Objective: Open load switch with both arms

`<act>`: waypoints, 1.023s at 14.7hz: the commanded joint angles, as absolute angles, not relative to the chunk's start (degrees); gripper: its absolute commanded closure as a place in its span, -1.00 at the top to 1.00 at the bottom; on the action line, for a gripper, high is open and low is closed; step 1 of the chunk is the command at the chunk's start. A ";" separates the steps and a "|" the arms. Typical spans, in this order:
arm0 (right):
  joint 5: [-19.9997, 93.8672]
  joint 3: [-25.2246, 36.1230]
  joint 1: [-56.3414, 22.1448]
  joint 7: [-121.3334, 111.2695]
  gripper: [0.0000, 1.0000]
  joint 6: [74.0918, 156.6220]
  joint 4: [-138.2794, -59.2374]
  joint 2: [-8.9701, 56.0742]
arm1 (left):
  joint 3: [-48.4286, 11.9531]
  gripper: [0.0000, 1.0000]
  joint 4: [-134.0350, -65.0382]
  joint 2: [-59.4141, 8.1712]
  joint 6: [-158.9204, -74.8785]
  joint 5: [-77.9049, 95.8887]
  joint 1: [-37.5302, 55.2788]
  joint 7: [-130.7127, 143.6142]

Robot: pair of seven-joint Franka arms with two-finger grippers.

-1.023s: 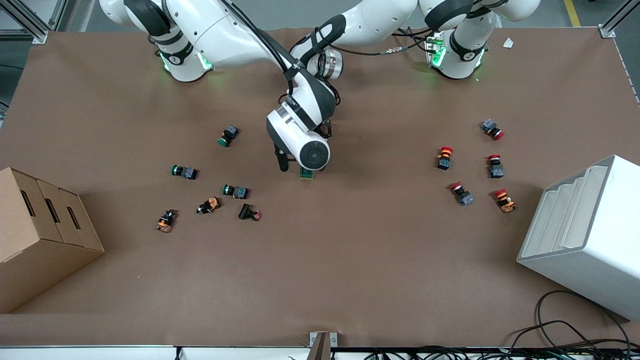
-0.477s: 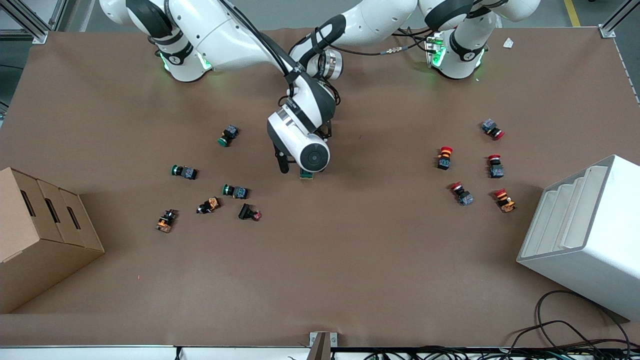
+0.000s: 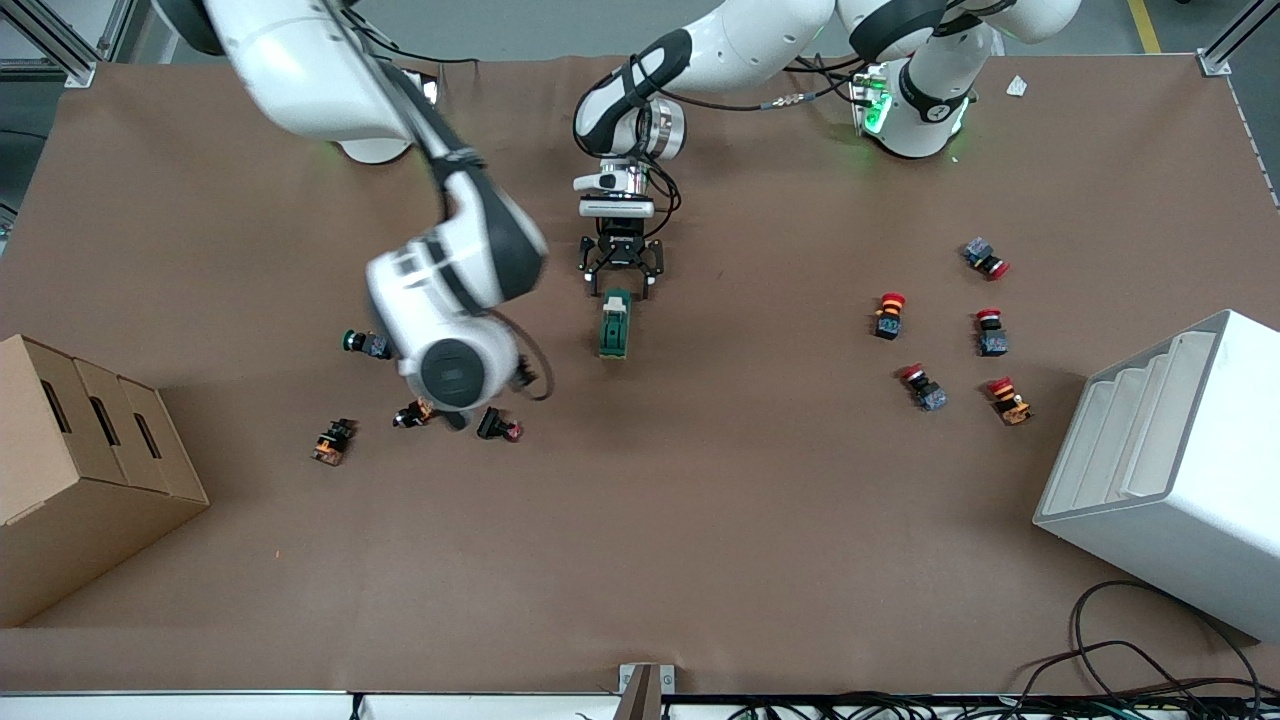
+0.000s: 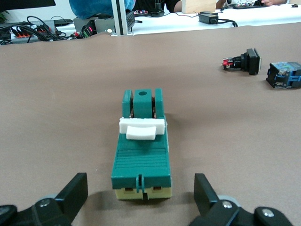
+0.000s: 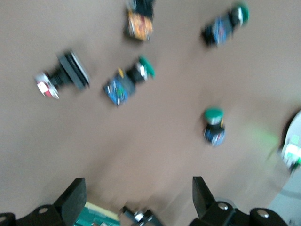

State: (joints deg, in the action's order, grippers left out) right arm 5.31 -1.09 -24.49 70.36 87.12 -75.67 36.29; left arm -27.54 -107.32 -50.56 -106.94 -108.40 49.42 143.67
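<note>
The load switch [image 3: 615, 328] lies near the table's middle, a dark green block [image 4: 141, 150] whose white lever tab [image 4: 141, 128] lies across its top. My left gripper [image 3: 620, 276] is low at the end of the switch farthest from the front camera. It is open [image 4: 139, 188], and that end lies between its fingers [image 4: 75, 190] with a gap on each side. My right hand [image 3: 455, 372] hangs over the cluster of push buttons toward the right arm's end. The right gripper [image 5: 137, 188] is open and holds nothing. A corner of the switch [image 5: 94, 217] shows in the right wrist view.
Green push buttons [image 3: 365, 343] and a black button with a red tip [image 3: 497, 427] lie under and around my right hand. Red mushroom buttons [image 3: 890, 312] lie toward the left arm's end, beside a white bin [image 3: 1170, 470]. A cardboard box [image 3: 80, 470] stands at the right arm's end.
My right arm has swung off the load switch toward the right arm's end and now hangs over the button cluster. The switch and my left gripper are uncovered; the switch has not moved.
</note>
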 commanded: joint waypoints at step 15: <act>-2.81 -2.20 -2.20 7.57 1.00 91.58 -76.65 23.03 | -28.47 0.98 -88.16 -36.76 -107.67 -68.41 44.75 104.79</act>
